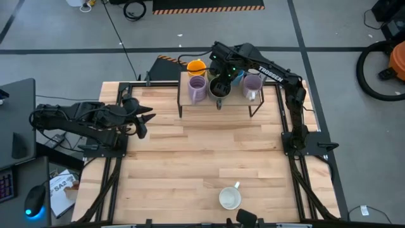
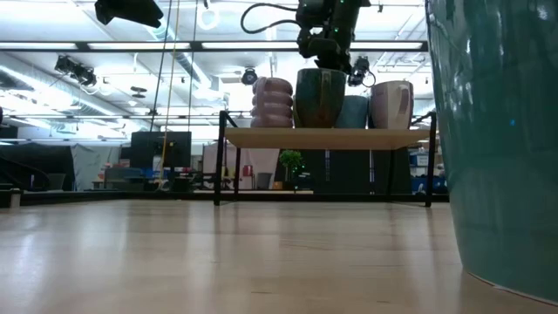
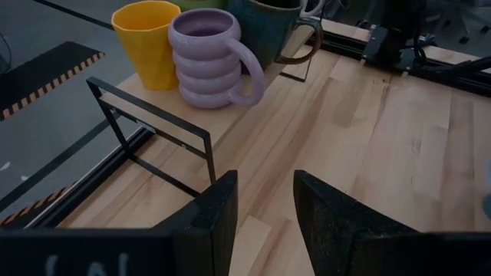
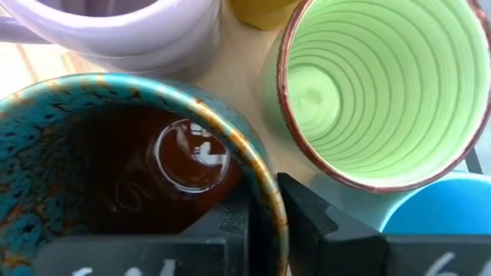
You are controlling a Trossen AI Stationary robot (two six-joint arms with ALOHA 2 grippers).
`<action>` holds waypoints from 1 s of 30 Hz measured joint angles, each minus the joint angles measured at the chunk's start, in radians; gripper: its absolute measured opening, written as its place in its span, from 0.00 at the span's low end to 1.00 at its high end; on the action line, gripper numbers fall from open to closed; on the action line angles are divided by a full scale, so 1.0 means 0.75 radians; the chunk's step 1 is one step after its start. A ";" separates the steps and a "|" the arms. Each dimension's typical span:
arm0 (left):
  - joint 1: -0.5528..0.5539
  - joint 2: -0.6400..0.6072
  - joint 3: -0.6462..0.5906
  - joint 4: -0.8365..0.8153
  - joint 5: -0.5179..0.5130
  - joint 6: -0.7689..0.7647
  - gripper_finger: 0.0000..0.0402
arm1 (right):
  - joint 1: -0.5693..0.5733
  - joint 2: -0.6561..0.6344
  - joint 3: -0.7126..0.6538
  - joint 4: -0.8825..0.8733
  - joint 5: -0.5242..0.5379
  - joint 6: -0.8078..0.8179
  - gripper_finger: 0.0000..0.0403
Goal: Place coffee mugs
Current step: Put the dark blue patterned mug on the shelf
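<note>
Where a wooden table (image 1: 209,152) fills a concrete-floored workshop, a small shelf (image 1: 218,100) at 12 o'clock carries several mugs; another, teal with a white inside (image 1: 230,197), stands at 6 o'clock. The right gripper (image 4: 265,218) pinches the dark mug's (image 4: 115,169) rim. The left gripper (image 3: 265,211), at 9 o'clock, is spread, empty.

right claw (image 4: 265,222) pinched shut, left claw (image 3: 265,222) parted

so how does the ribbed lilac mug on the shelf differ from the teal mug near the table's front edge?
The ribbed lilac mug stands on the raised shelf among other mugs; the teal mug sits alone on the table. The lilac one has stacked rings; any pattern on the teal one cannot be made out. Both stand upright with handles.
</note>
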 joint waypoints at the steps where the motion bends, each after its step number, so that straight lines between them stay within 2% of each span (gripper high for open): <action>1: 0.000 0.000 0.000 0.000 0.000 0.000 0.33 | 0.000 0.000 0.000 0.000 0.000 -0.003 0.15; 9: 0.000 0.000 0.000 0.000 0.000 -0.019 0.33 | -0.001 -0.003 0.001 0.008 0.004 -0.011 0.20; 22: 0.000 0.000 0.000 0.000 0.009 -0.021 0.33 | 0.000 -0.003 0.001 0.007 0.004 -0.026 0.22; 30: 0.000 0.000 0.000 0.000 0.010 -0.023 0.33 | 0.000 -0.003 0.001 -0.005 -0.002 -0.034 0.30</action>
